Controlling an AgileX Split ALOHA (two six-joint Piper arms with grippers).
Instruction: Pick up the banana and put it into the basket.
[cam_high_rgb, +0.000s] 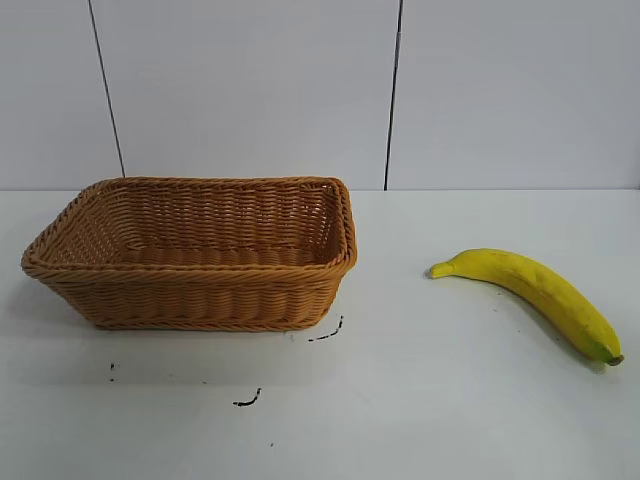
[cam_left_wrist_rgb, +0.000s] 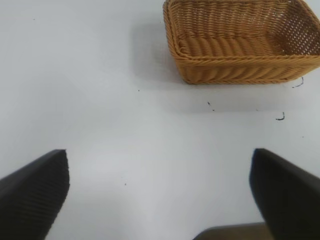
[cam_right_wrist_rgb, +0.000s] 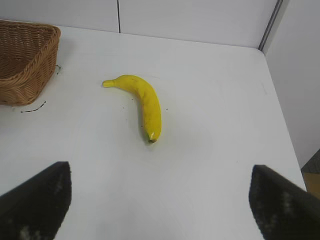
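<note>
So from my seat at the controls, the exterior view has the basket sitting on the white worktop in the left half of the frame, open side up and nothing in it that I can see. The banana is lying flat on the worktop over at the right side of that frame, well apart from the basket, stem end pointing toward the basket and the dark-tipped end angled down toward the lower right corner. There are a few small black marks on the worktop just in front of the basket, lower centre-left of the frame. Neither arm shows up in the exterior view. On the right wrist view the right claw has its two dark fingers at the bottom corners of the frame, spread wide apart with nothing between them, and the banana sits up in the middle of the frame, clear of them. The basket's corner peeks in at the upper left there. Left wrist view is the same story: left claw fingers far apart at the bottom corners, holding nothing, with the basket in the upper right. Something brownish shows at the bottom edge between them, probably part of the claw body, but I can't tell.
</note>
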